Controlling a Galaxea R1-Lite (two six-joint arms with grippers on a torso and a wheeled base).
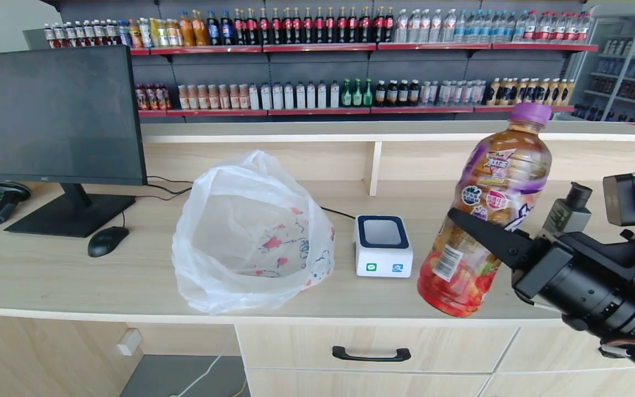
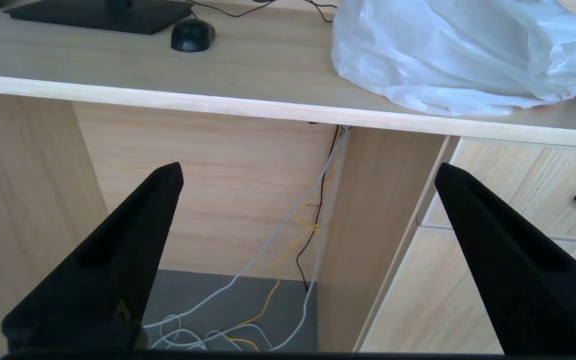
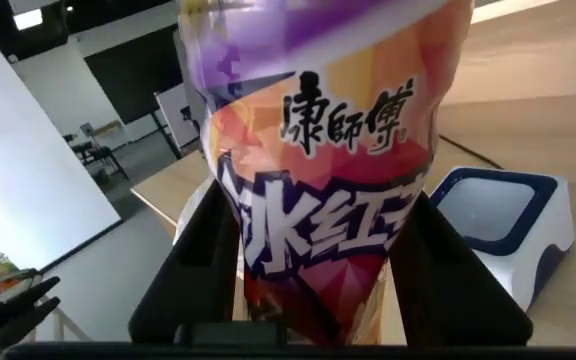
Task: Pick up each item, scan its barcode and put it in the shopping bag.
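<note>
My worry begins closest in, with the grip. My right tool (image 1: 469, 242) pinches the bottle (image 1: 494, 182) low on its body, one finger across the label, and the bottle stands tilted with its purple cap up and to the right. It is full and smooth, so I judge it could twist or slide between the fingers if I swing it fast.

It hangs over the near right part of the surface (image 1: 75, 270), just right of the scanner (image 1: 382, 245). The barcode (image 1: 448, 263) faces left and toward me, while the scanner's window faces up. If I pass the bottle over without rolling my wrist, the code may miss the window and go unread. Coming in too low, its base could knock the small scanner aside.

Left of the scanner sits the bag (image 1: 251, 231), thin plastic with a slumped mouth opening upward. Letting the bottle go onto the rim could fold the bag shut or tip it over, and the bottle might then roll off the near edge.

As for pose, my left tool (image 2: 313, 260) hangs in front of the surface, a little above its height, fingers spread wide and holding nothing. My right arm comes in from the near right, wrist angled up and left, with the bottle clear of the surface.
</note>
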